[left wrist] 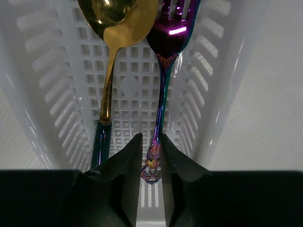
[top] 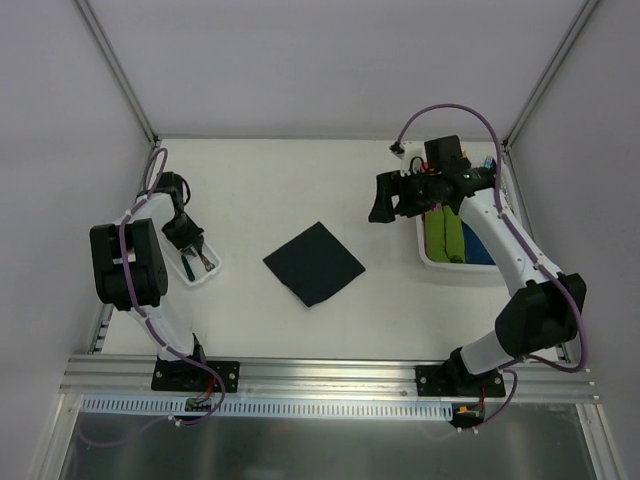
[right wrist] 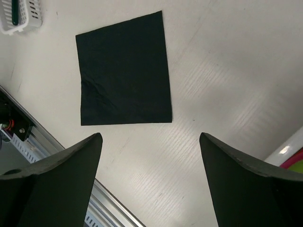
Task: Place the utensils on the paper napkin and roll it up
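Note:
In the left wrist view, the spoon point(left wrist: 111, 71) with its gold bowl and the iridescent purple-teal fork point(left wrist: 163, 94) lie side by side in a white slotted basket point(left wrist: 57, 94). My left gripper point(left wrist: 151, 137) is down in the basket, its jaws slightly open around the ornate end of the fork's handle. The spoon's dark handle lies just left of the left finger. The black paper napkin point(top: 313, 263) lies flat mid-table, also seen in the right wrist view as the napkin point(right wrist: 124, 71). My right gripper point(right wrist: 150, 142) hovers open and empty to the right of it, above the bare table.
The small white basket point(top: 212, 270) sits at the left of the table, under my left gripper point(top: 192, 252). At the right, a white bin point(top: 430, 262) holds green rolls point(top: 450, 235) and a blue one, behind my right gripper point(top: 385, 205). A metal rail runs along the near edge.

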